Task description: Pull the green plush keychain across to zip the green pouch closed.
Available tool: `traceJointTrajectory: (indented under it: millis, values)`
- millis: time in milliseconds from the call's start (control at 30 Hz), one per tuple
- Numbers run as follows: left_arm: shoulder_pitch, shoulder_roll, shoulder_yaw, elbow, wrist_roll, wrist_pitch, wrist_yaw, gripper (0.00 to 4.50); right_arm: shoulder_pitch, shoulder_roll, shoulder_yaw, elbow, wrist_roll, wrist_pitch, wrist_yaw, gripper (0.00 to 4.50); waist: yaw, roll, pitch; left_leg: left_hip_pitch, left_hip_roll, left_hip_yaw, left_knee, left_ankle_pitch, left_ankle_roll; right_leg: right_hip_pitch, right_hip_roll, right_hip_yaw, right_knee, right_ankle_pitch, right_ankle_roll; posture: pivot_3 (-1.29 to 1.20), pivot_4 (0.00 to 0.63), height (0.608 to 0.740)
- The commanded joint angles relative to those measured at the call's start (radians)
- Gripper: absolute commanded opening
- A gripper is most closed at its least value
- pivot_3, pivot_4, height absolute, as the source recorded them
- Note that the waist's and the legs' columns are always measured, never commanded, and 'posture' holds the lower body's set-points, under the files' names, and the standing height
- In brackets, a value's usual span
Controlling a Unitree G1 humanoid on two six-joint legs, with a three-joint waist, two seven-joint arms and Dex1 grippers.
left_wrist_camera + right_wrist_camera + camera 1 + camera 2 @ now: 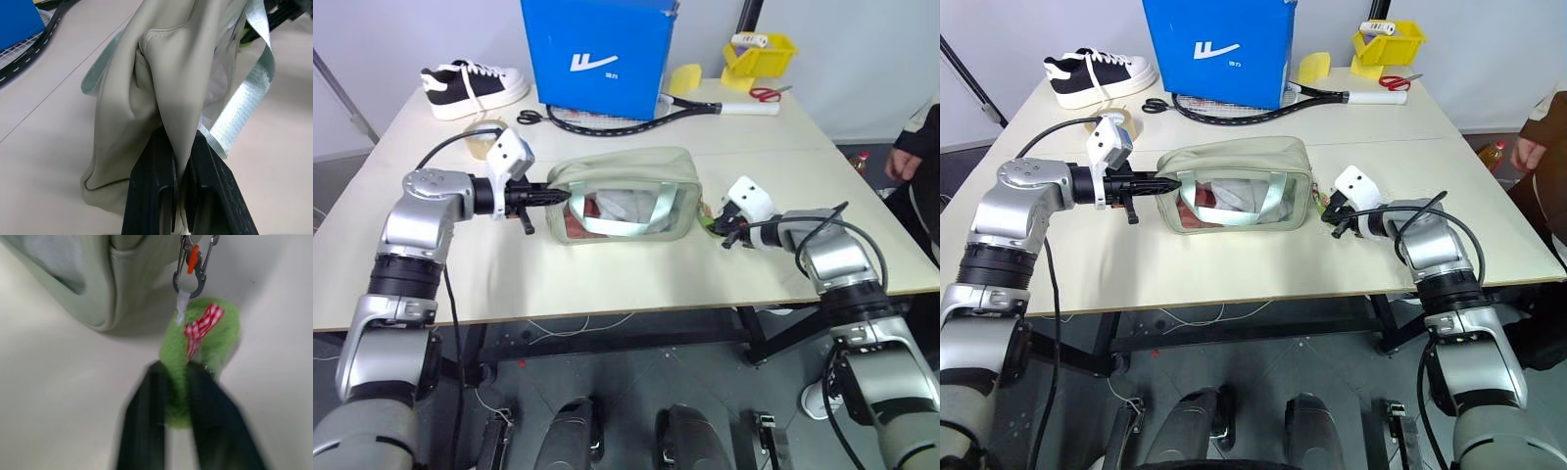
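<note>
Soft sage fabric, being pinched at the left end of the green pouch [626, 196] by the left gripper [551, 196], mid-table.
Fuzzy, light green plush keychain [198, 357] hanging at the right end, squashing between the right gripper [178, 382] fingers, partly parted; gripping near the clip probably safest.

The pouch [626, 191] is pale sage green with a lighter green strap [658, 208]. The plush keychain [198, 357] is bright lime green, wearing a red-and-white checked ribbon [201, 328]. Both pincers have black fingers [149, 196].
</note>
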Motion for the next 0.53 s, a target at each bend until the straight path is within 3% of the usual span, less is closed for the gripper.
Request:
traceJointTrajectory:
  millis: [33, 133, 300, 533]
  values:
    - [-0.044, 0.013, 0.020, 0.002, -0.003, -0.001, -0.004, 0.76, -0.027, -0.100, -0.074, -0.140, 0.062, 0.074, 0.067, 2.92, -0.001, 0.000, 0.000, 0.000, 0.000, 0.000, 0.000, 0.000, 0.000, 0.000, 0.000, 0.000, 0.000, 0.000, 0.000, 0.00, 0.150, 0.740]
    - [-0.067, 0.031, 0.030, 0.028, -0.019, 0.013, -0.041, 1.99, -0.029, -0.199, -0.101, -0.247, 0.119, 0.142, 0.143, 4.44, -0.002, 0.000, 0.000, 0.000, 0.000, 0.000, 0.000, 0.000, 0.001, 0.000, 0.000, 0.000, 0.000, 0.000, 0.000, 0.00, 0.150, 0.740]
    - [-0.127, 0.112, 0.050, 0.091, -0.040, 0.076, -0.129, 4.48, -0.031, -0.301, -0.154, -0.387, 0.228, 0.264, 0.203, 4.50, -0.008, 0.000, 0.000, 0.000, 0.002, 0.000, 0.000, -0.001, 0.000, -0.001, -0.001, 0.000, -0.001, 0.000, -0.001, 0.00, 0.150, 0.740]
    - [-0.166, 0.202, 0.065, 0.175, -0.017, 0.086, -0.145, 4.48, -0.054, -0.287, -0.212, -0.488, 0.342, 0.409, 0.137, 4.50, -0.005, 0.000, 0.000, 0.000, 0.004, 0.000, -0.001, -0.001, 0.000, -0.002, -0.002, 0.001, -0.002, 0.000, -0.005, 0.00, 0.150, 0.740]
